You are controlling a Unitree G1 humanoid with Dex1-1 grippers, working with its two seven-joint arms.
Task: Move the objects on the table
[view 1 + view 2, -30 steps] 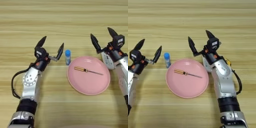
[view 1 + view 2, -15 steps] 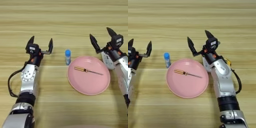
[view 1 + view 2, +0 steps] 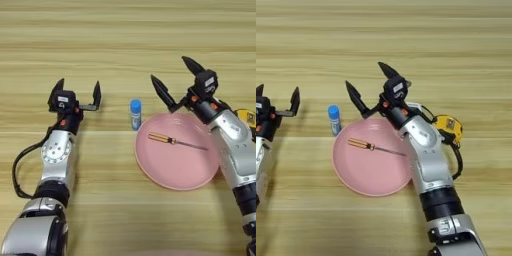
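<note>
Glue stick: the blue glue stick (image 3: 135,114) with its white label stands upright on the desk (image 3: 125,45), just off the left edge of the pink plate (image 3: 175,172) and apart from both tools.
Screwdriver: the thin screwdriver (image 3: 175,142) lies flat inside the plate, amber-orange handle toward the left, dark shaft running right and slightly toward the robot.
Plate: round and pink, resting on the desk in front of the right arm, holding nothing but the screwdriver.
Right tool: the right tool (image 3: 176,84) hovers over the plate's far rim, its two black fingers spread wide apart with nothing between them; one fingertip reaches toward the glue stick without touching it.
Left tool: the left tool (image 3: 78,93) sits well to the left of the glue stick, fingers pointing away from the robot, spread wide and empty.
Tape measure: a yellow tape measure (image 3: 448,128) lies on the desk just beside the right forearm, to the right of the plate.
Desk: light wood grain with horizontal plank stripes.
</note>
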